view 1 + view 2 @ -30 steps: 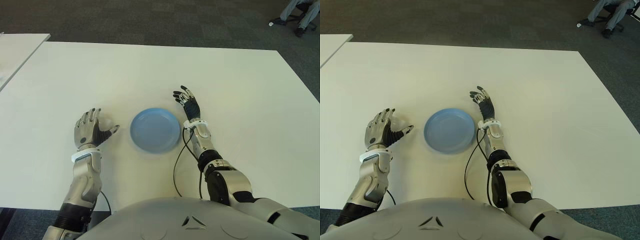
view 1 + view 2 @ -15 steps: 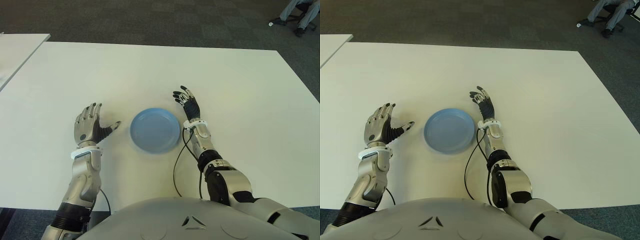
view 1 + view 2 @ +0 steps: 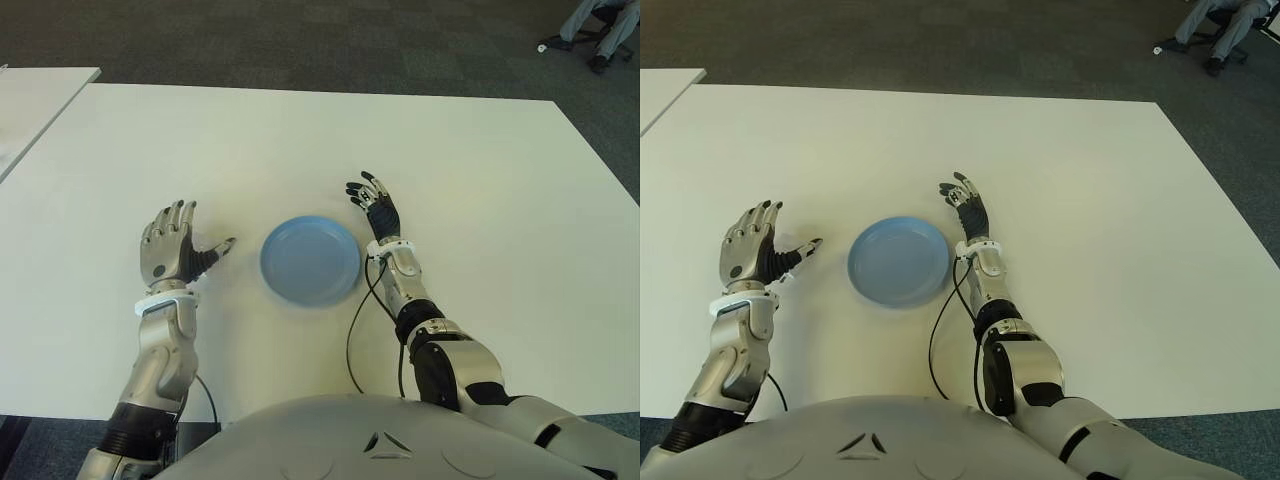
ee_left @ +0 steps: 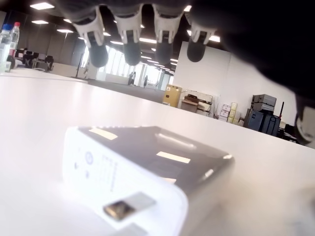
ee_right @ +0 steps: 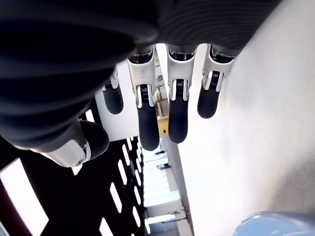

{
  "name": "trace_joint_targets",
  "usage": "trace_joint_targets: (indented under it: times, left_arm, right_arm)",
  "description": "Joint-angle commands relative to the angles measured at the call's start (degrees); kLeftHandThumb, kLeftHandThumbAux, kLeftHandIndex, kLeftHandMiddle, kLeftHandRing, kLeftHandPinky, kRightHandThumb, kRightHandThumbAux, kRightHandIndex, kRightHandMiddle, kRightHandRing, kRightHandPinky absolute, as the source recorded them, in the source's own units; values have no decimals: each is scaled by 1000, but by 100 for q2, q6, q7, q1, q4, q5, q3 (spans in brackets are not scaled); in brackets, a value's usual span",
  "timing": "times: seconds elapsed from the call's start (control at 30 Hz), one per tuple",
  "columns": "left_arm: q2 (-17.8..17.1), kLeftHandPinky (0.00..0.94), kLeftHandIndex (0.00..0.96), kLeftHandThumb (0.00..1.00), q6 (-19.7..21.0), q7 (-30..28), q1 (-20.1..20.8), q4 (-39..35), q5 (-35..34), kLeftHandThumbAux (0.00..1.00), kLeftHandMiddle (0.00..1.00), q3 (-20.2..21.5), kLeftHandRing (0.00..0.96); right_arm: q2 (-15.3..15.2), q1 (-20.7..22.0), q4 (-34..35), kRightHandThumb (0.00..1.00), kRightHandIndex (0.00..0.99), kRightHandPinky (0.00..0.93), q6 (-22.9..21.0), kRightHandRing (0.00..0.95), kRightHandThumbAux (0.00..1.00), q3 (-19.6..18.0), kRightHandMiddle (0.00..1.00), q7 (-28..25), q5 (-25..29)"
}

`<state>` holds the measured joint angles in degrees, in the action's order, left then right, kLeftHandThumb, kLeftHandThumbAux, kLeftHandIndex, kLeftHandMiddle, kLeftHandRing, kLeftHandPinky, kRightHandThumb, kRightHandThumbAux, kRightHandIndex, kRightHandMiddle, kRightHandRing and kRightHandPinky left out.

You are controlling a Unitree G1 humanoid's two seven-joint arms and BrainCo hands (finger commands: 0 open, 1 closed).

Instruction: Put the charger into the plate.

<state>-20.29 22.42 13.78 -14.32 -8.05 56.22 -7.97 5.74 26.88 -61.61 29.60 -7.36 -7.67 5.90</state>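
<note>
The charger point(image 4: 142, 172), a white block with a USB port on its end, lies on the white table point(image 3: 480, 180) just below my left hand's palm in the left wrist view. In the eye views I cannot make it out against the table. My left hand point(image 3: 195, 235) hovers left of the blue plate point(image 3: 310, 260), open, with its fingers point(image 4: 130, 34) spread above the charger and not touching it. The plate holds nothing. My right hand point(image 3: 372, 200) shows just right of the plate's far rim, open, with a bit of the plate point(image 5: 266, 223) in its wrist view.
A black cable point(image 3: 352, 340) runs from my right forearm down across the table near the plate. A second white table point(image 3: 30, 95) stands at the far left. A seated person's legs point(image 3: 600, 25) show on the carpet at the far right.
My left hand has risen a little, with its fingers staying spread. The right hand and the plate have not moved.
</note>
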Motion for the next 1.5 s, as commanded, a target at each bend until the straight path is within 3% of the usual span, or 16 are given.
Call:
trace_joint_targets:
  times: [0.03,0.6,1.5]
  left_arm:
    - [-37,0,0,209,64,7,36,185,38,338,0,-10,0]
    - [47,0,0,219,264,-57,53,556,-58,330,0,-89,0]
    - [92,0,0,194,240,49,137,1184,-257,315,0,-198,0]
  right_arm:
    - [241,-152,-227,0,130,205,-220,269,519,-10,329,54,28]
    - [203,-179,-164,0,134,200,-236,272,514,-37,330,-34,75]
    - [202,-210,-91,0,134,195,-245,276,518,-37,338,12,69]
